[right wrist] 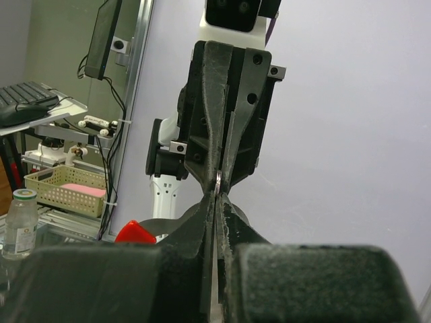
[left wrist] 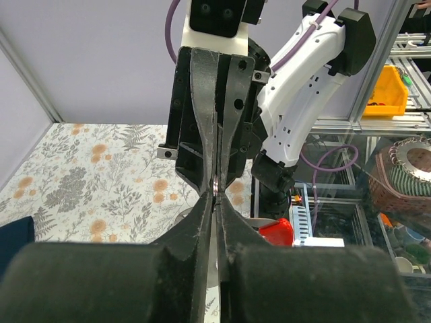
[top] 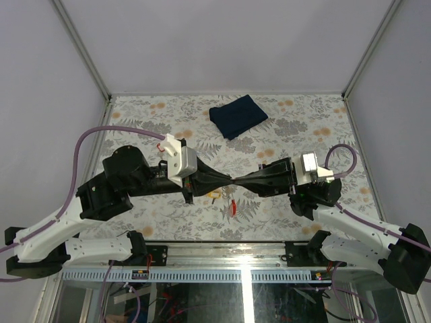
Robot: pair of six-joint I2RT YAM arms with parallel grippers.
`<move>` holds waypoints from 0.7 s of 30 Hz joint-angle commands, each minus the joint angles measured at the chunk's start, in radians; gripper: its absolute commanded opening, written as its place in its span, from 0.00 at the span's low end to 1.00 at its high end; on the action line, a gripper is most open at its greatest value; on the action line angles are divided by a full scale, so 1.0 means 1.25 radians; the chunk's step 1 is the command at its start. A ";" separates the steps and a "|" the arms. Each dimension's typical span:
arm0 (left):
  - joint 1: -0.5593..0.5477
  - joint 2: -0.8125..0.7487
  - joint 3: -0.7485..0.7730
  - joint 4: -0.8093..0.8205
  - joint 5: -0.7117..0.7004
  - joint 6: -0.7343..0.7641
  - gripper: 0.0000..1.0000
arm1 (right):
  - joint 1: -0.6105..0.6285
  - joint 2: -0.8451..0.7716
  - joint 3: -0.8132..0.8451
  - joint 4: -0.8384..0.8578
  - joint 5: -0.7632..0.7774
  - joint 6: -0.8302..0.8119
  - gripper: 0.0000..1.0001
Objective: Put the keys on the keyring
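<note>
Where their tips meet, left fingers [left wrist: 192, 232] and right fingers [right wrist: 199, 225] are clenched; both pinch the keyring [left wrist: 214, 189].

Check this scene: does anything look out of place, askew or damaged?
Nothing spilled or broken. The odd part: the left gripper and right gripper meet tip to tip above the table, both shut on one thin silvery ring, a red tag showing just beneath. The cloth lies slightly askew at the far side.

Left gripper [top: 229, 182], right gripper [top: 240, 184] tip-to-tip (both closed)
</note>
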 commanded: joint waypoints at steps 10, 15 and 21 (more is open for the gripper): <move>-0.004 0.052 0.130 -0.147 -0.037 0.051 0.00 | 0.005 -0.161 0.024 -0.405 0.033 -0.278 0.25; -0.005 0.074 0.172 -0.241 -0.053 0.073 0.00 | 0.005 -0.236 0.073 -0.722 0.064 -0.466 0.28; -0.004 0.123 0.222 -0.333 -0.044 0.091 0.00 | 0.005 -0.231 0.148 -0.928 0.086 -0.519 0.29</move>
